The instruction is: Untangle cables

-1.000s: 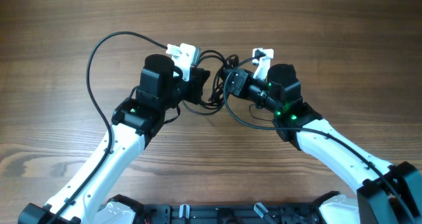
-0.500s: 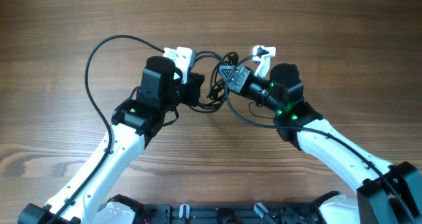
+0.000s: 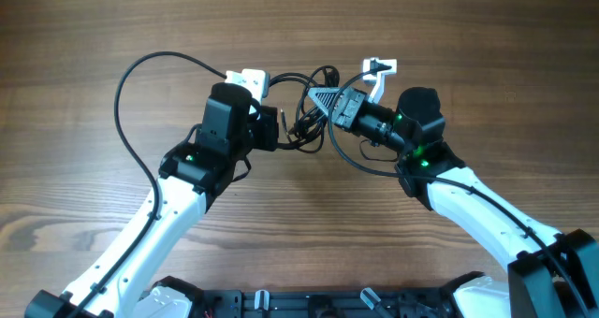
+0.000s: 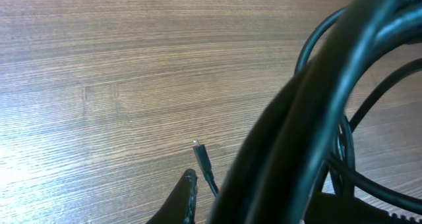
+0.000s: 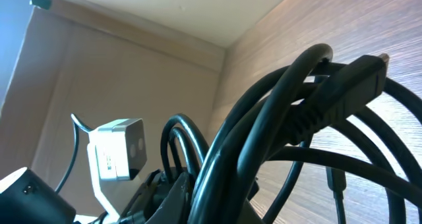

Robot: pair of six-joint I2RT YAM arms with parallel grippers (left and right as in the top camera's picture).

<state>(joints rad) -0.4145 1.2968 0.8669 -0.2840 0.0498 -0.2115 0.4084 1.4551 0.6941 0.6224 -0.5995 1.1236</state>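
Right gripper (image 3: 320, 97) now higher, cables (image 3: 304, 123) seemingly tauter.

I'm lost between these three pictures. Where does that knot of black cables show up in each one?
Overhead: the cable bundle sits in the upper middle, a small dark knot.
Left wrist: the cable bundle fills the right half, very close and blurred.
Right wrist: the cable bundle loops across the centre and right, with one plug pointing up-right.
Shared landmark: the wooden tabletop lies behind it in all three.
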